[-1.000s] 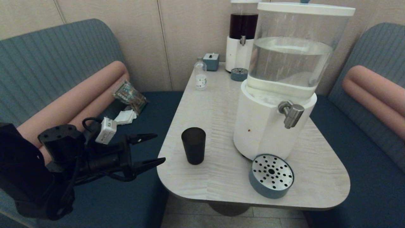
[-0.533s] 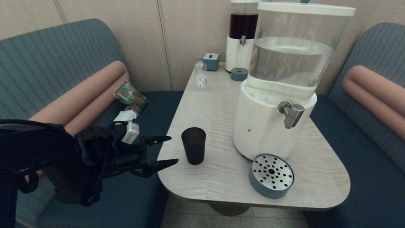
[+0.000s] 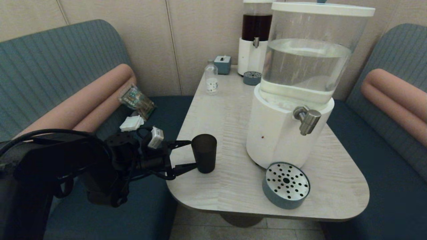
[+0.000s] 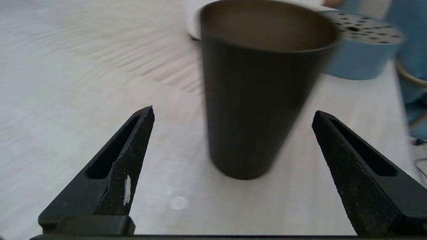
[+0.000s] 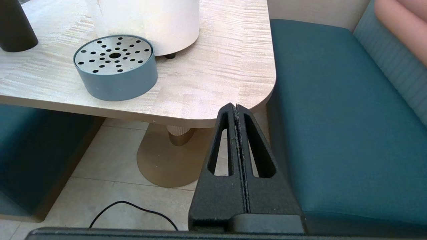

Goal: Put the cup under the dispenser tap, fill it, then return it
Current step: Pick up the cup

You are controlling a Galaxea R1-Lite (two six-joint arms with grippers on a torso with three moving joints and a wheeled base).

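You see: cup (image 3: 204,152) on table (image 3: 227,110), left of dispenser (image 3: 293,100) | drip tray (image 3: 286,184) below dispenser tap (image 3: 307,119) | left gripper (image 3: 190,154) flanking cup.

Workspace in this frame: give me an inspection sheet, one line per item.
Surface: pale wood-grain table.
Job's things: cup upright, left of the white dispenser; dispenser tap above the drip tray.
Clutter: small bottle, blue box, dark-liquid dispenser.
Grippers: left gripper open, fingers either side of the cup, not touching; right gripper shut, parked off the table's edge.
Cables: one on the floor.
Surroundings: teal booth seats.
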